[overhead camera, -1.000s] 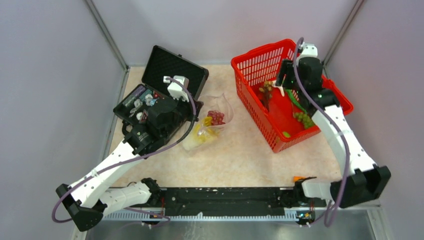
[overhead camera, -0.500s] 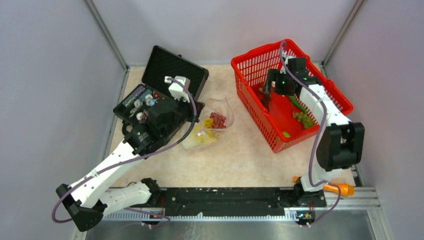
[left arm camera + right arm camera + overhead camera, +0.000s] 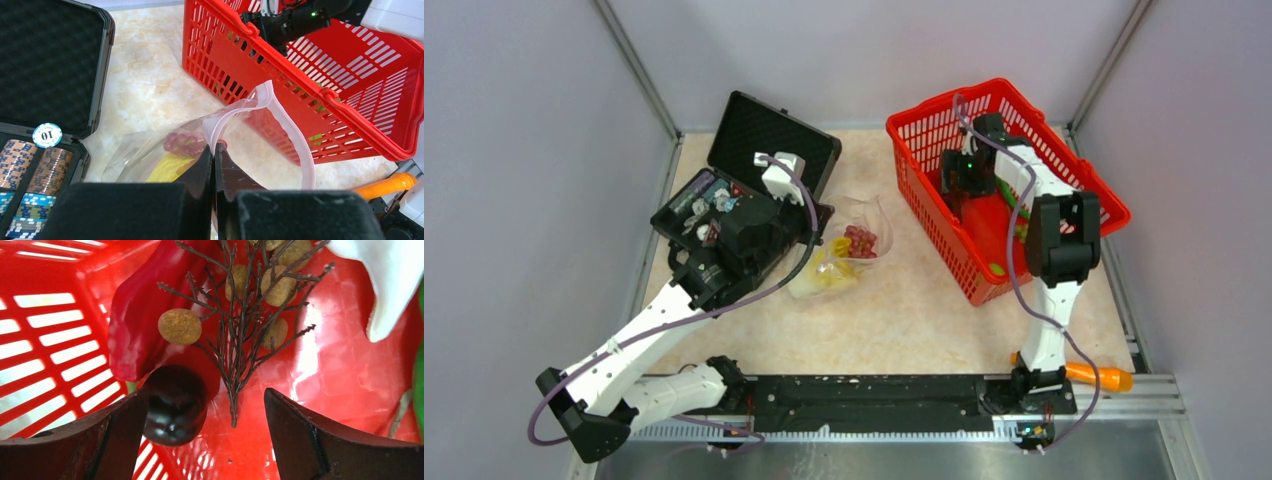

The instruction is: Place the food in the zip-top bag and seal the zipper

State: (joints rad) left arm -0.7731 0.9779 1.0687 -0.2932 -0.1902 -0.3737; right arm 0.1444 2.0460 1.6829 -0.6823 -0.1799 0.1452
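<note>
Since a second ago the right arm has folded in over the red basket (image 3: 921, 128). Its elbow now stands above the basket's near rim, and the right tool (image 3: 206, 395) is down inside the basket, fingers spread and holding nothing. The left arm has not moved. The zip-top bag (image 3: 849, 262) still lies on the desk (image 3: 904, 310) just left of the basket, with red-purple grapes (image 3: 860, 238) and the yellow leafy bunch (image 3: 829, 272) inside.

Only the right wrist view shows us the brown bits (image 3: 180, 326) on a dark twig (image 3: 235, 355) on the basket floor. Only the left wrist view shows the left tool (image 3: 214, 150) clenched on the bag's mouth, with the zipper (image 3: 290, 132) looping up toward the basket.
</note>
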